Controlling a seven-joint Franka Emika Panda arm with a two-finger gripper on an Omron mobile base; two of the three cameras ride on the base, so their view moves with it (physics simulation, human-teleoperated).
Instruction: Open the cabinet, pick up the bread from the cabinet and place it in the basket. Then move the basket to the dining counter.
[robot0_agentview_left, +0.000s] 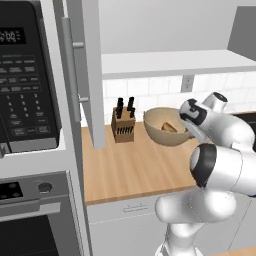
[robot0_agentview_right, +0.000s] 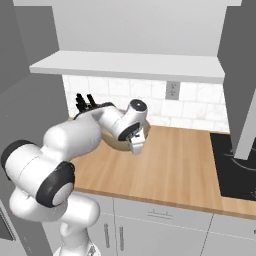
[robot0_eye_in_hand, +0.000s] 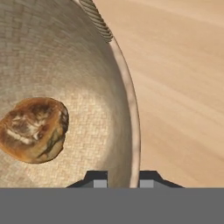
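Hand view: the bread (robot0_eye_in_hand: 34, 130) lies inside the basket (robot0_eye_in_hand: 87, 65) on the wooden counter (robot0_eye_in_hand: 179, 87), and the tool (robot0_eye_in_hand: 123, 177) is pinched narrow on the basket's rim. Judging by this, carrying the basket to the dining counter comes next, calling for a steady lift. In the base views the arm hides part of the basket.

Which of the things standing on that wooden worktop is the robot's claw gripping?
The basket, the wide tan bowl with the bread inside; the gripper pinches its rim. The knife block beside it stands untouched.
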